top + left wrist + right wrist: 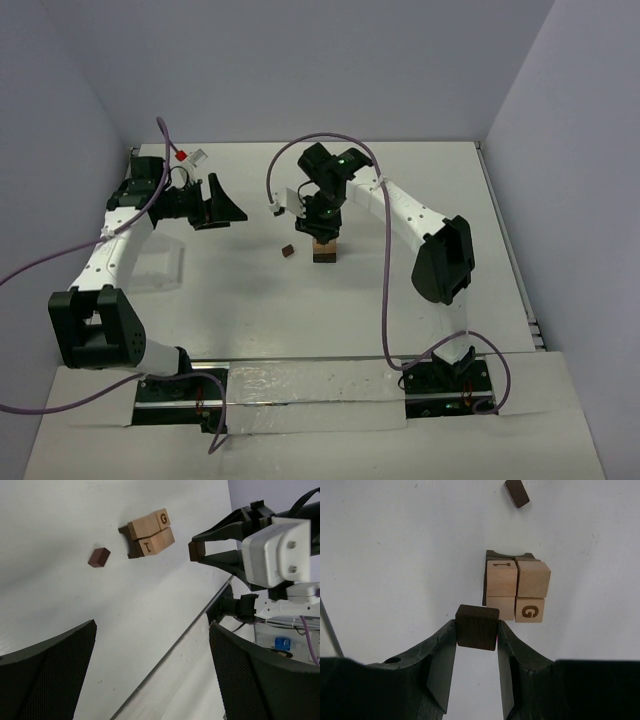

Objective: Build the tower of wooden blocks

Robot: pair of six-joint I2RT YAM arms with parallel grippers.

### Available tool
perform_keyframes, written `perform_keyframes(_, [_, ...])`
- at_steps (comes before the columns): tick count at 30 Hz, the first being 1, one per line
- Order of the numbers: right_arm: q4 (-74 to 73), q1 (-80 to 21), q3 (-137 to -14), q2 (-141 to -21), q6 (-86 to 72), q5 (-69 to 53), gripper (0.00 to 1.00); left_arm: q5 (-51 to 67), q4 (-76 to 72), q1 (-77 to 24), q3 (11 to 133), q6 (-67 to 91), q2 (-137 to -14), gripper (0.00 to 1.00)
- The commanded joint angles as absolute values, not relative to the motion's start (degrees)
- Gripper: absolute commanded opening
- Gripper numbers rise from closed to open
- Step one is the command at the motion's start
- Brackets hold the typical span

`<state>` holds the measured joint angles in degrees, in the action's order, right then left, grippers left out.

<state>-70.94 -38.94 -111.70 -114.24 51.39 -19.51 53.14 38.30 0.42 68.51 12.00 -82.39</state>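
Observation:
The wood block tower [324, 248] stands mid-table: light tan blocks, one marked G, packed side by side on a dark brown base [517, 587] [148, 532]. My right gripper [322, 222] hovers just above it, shut on a dark brown block [477, 627] [194, 551]. In the right wrist view that block hangs over the tower's near edge without touching it. A small dark brown block [287, 250] [516, 492] [99, 557] lies loose on the table left of the tower. My left gripper [232, 208] [152, 625] is open and empty, well off to the left, pointing at the tower.
A faint pale rectangular tray [158, 265] lies under the left arm near the table's left edge. Purple cables [385, 250] loop over both arms. Walls close the table at the back and on both sides.

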Motion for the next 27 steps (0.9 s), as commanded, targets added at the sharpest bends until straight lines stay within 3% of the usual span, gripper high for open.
perform_keyframes(1, [-70.0,-38.4,-111.4,-113.6,55.4,-18.0,0.01,52.6,38.7,3.0,72.3,9.8,-83.5,0.99])
perform_keyframes(27, [-65.0,-36.6,-112.3,-120.0,56.6,-17.6,0.09,55.4,38.5,4.1,74.0,10.3,-86.5,0.99])
